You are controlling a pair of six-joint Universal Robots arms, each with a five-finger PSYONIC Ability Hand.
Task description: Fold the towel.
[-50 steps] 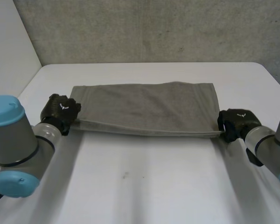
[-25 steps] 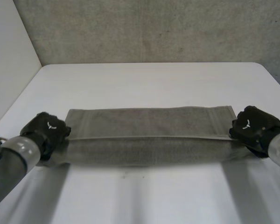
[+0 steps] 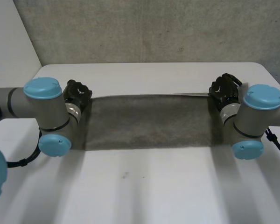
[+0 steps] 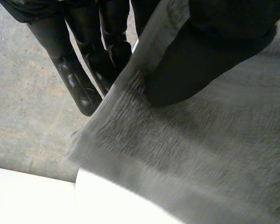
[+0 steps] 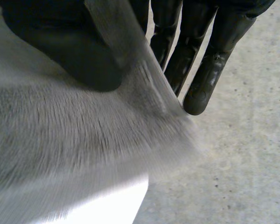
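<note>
A grey towel (image 3: 149,121) hangs stretched between my two hands above the white table (image 3: 144,186). My left hand (image 3: 77,92) holds the towel's upper left corner. In the left wrist view the thumb (image 4: 196,60) pinches the towel (image 4: 200,154) against the fingers (image 4: 74,84) behind it. My right hand (image 3: 224,88) holds the upper right corner. Its wrist view shows its thumb (image 5: 65,51) pressing the towel (image 5: 70,140) against the fingers (image 5: 210,70) behind.
A grey concrete wall (image 3: 154,28) stands behind the table's far edge. A white panel (image 3: 9,51) rises at the far left. Both forearms reach in level from the sides, above the table.
My right hand has risen, and both hands have moved away from me with the towel's corners. The towel, which lay folded low over the table, now hangs as a taut sheet.
</note>
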